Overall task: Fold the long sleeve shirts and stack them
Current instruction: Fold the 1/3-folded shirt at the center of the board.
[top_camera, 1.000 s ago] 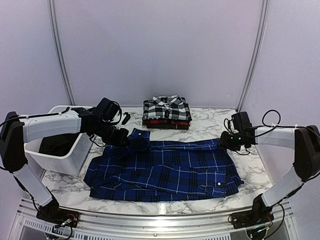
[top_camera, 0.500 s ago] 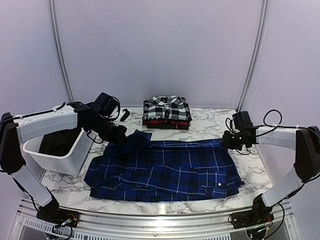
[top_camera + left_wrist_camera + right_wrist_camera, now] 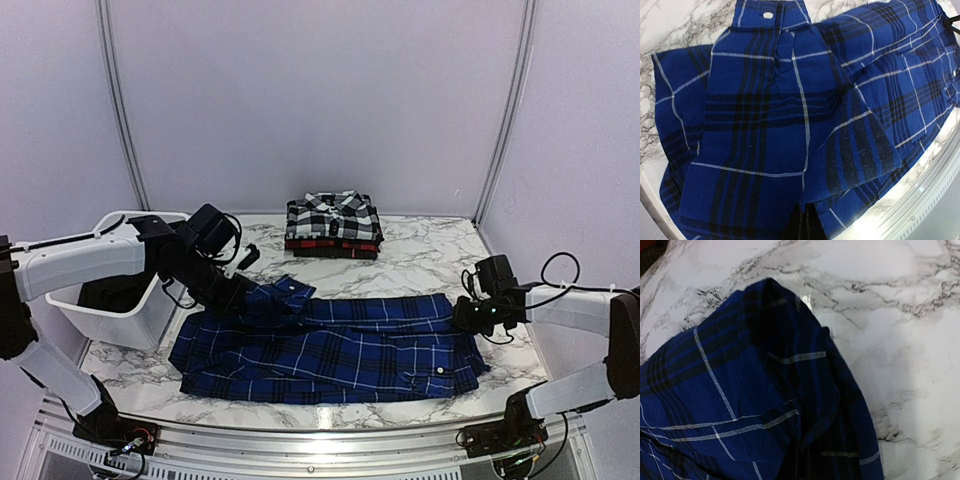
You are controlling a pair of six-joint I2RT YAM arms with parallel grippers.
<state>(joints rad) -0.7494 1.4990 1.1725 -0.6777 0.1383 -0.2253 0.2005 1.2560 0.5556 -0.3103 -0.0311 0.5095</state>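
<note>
The royal blue plaid shirt (image 3: 330, 345) lies spread across the front of the marble table. My left gripper (image 3: 240, 296) is shut on its far left edge, with a cuffed sleeve end (image 3: 290, 291) lying beside it. The cloth fills the left wrist view (image 3: 790, 125), pinched between the dark fingertips (image 3: 801, 231). My right gripper (image 3: 468, 316) is shut on the shirt's far right edge, seen in the right wrist view (image 3: 765, 405). The black-and-white check shirt (image 3: 333, 217) lies folded on the red-and-black shirt (image 3: 332, 246) at the back centre.
A white plastic tub (image 3: 120, 310) with dark cloth inside stands at the left edge, beside my left arm. The metal rail (image 3: 320, 440) runs along the table's front edge. Bare marble (image 3: 420, 255) lies between the stack and the blue shirt.
Both grippers have drawn the blue shirt's far edge toward the front. The right gripper moved nearer and lower; the left moved slightly nearer. The sleeve cuff shifted nearer and slightly right.
</note>
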